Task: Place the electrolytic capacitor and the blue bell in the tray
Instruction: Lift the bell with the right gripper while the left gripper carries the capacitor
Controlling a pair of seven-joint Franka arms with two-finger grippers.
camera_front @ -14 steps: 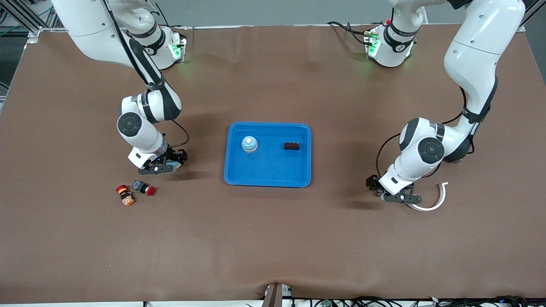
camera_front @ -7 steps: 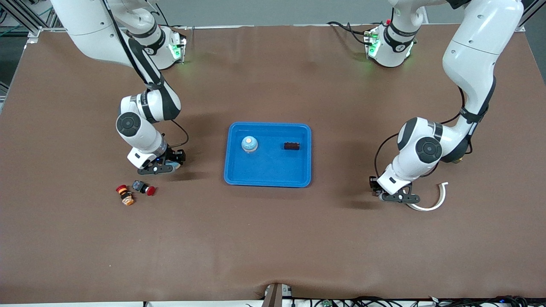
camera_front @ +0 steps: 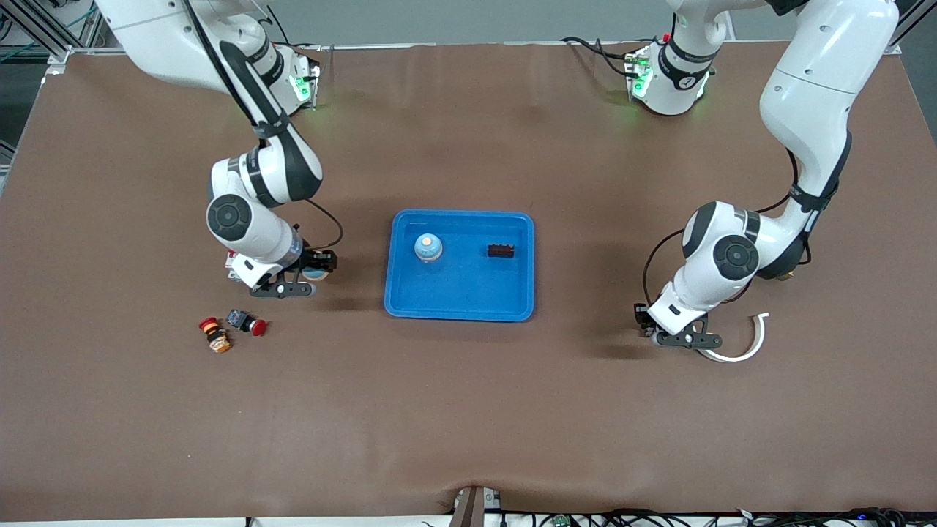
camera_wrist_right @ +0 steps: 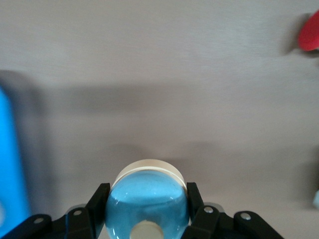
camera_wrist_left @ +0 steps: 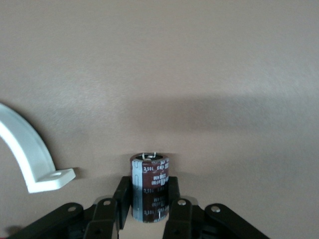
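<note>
The bright-blue tray point(camera_front: 460, 304) lies mid-table and holds a blue bell point(camera_front: 427, 247) and a small dark part point(camera_front: 501, 251). My right gripper point(camera_front: 313, 275) is just above the table between the tray and the red buttons, toward the right arm's end. It is shut on another blue bell point(camera_wrist_right: 147, 199) with a white rim, and the tray's edge point(camera_wrist_right: 10, 164) shows in the right wrist view. My left gripper point(camera_front: 647, 327) is low over the table toward the left arm's end, shut on the brown electrolytic capacitor point(camera_wrist_left: 150, 184).
A white curved bracket point(camera_front: 739, 350) lies on the table right beside my left gripper; it also shows in the left wrist view point(camera_wrist_left: 27, 154). Two small red push-button parts point(camera_front: 247, 323) point(camera_front: 214, 334) lie nearer the front camera than my right gripper.
My right gripper has moved toward the tray with the blue bell in it. My left gripper has barely shifted and has now closed on the capacitor.
</note>
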